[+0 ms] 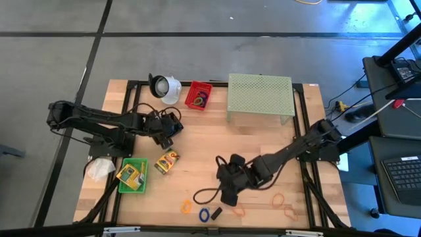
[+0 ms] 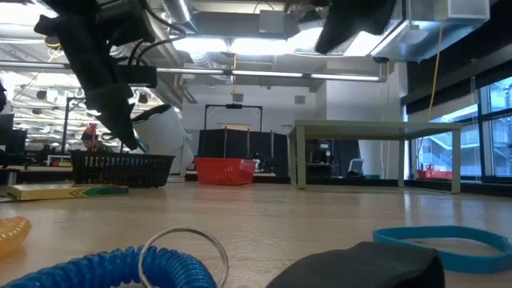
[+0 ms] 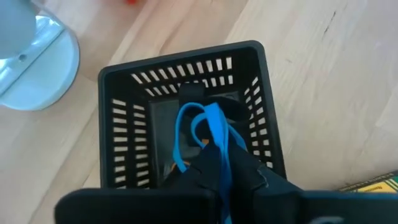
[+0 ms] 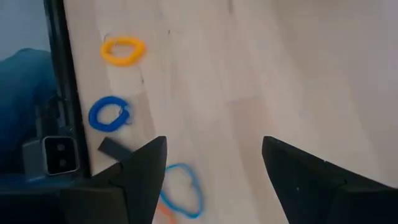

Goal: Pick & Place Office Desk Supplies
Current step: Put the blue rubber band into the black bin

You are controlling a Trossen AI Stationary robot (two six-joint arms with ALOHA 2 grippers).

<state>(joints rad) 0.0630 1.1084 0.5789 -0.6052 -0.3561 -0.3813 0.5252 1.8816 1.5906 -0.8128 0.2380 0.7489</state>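
Left wrist view: the left gripper (image 3: pixel 217 171), fingers pinched tight on a thin blue rubber-band loop (image 3: pixel 202 134), hangs directly over a small black slotted plastic basket (image 3: pixel 186 112) on the wooden surface (image 3: pixel 323 74), so a release would likely drop the loop straight in. Near the front edge, the right gripper (image 4: pixel 214 168) holds nothing, fingers spread wide; another thin blue rubber-band loop (image 4: pixel 180 190) lies just beside one finger, with a blue coiled ring (image 4: pixel 109 114) and yellow coiled ring (image 4: pixel 122 51) beyond.
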